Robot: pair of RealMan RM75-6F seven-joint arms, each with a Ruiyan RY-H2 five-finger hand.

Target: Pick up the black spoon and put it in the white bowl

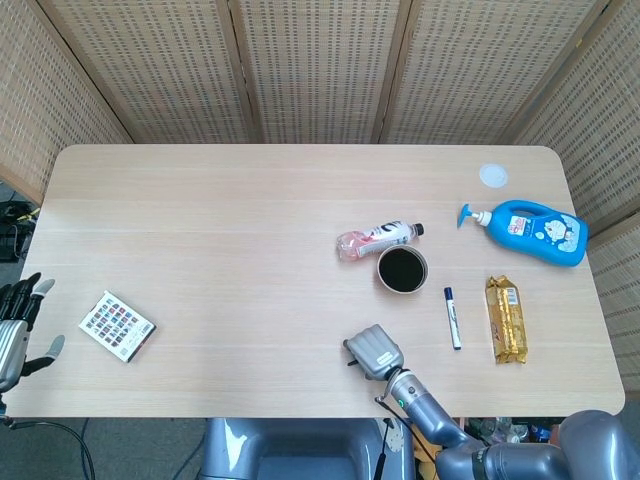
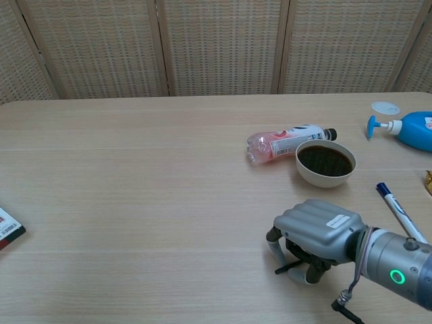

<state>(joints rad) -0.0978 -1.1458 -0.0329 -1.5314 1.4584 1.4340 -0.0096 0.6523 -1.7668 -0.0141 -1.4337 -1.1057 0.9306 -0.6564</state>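
Note:
The black spoon [image 2: 286, 268] lies low over the table near the front edge, mostly hidden under my right hand [image 2: 317, 231]; only its thin handle sticks out to the left. The fingers of that hand [image 1: 373, 351] curl down around the spoon and grip it. The white bowl [image 2: 325, 179], dark inside, stands behind and slightly right of the hand, also seen as the bowl [image 1: 380, 272] in the head view. My left hand [image 1: 16, 331] hangs off the table's left edge, fingers spread, holding nothing.
A pink-labelled bottle [image 2: 283, 143] lies beside the bowl. A marker pen [image 2: 397, 210] lies right of my right hand. A blue pump bottle [image 1: 530, 230], a snack packet [image 1: 505, 318], a white lid [image 1: 493, 176] and a patterned card box [image 1: 117, 326] are spread around.

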